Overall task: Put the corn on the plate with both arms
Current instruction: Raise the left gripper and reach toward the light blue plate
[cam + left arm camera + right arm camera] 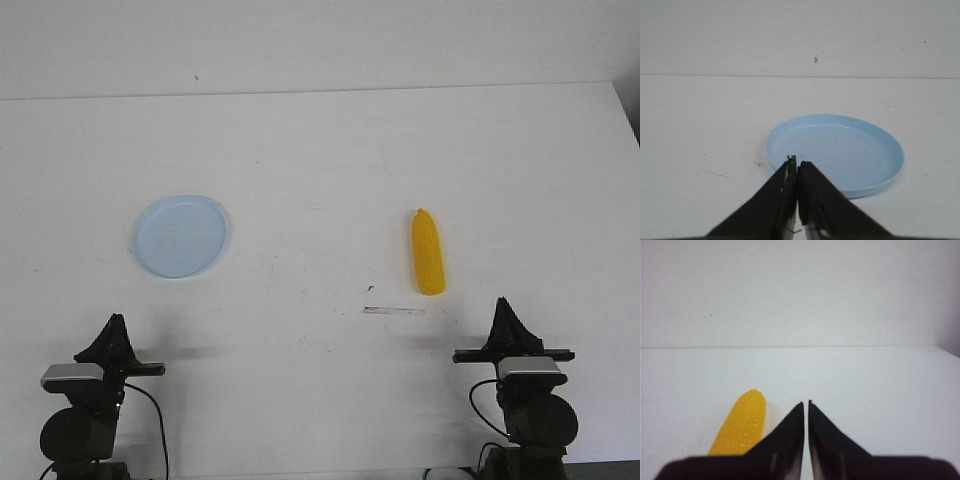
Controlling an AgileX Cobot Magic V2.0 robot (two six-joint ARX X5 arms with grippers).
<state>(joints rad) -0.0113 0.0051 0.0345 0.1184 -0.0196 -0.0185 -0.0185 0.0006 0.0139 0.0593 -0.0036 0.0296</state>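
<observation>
Here, the corn [428, 253] lies lengthwise just ahead-left of my closed, empty right end effector [507, 306]; my left end effector [116, 322], also closed, faces the plate [150, 260].

The plate [867, 155] looked like smooth, faintly glossy plastic. The corn [740, 425] had a bumpy, shiny surface. The white desk [320, 150] was matt.

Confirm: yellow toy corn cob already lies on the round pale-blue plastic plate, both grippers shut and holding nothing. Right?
Not quite. The yellow toy corn cob lies on the bare white table, well to the right of the round pale-blue plastic plate, which is empty; the front view shows this. The left gripper and right gripper are indeed shut and holding nothing.
</observation>
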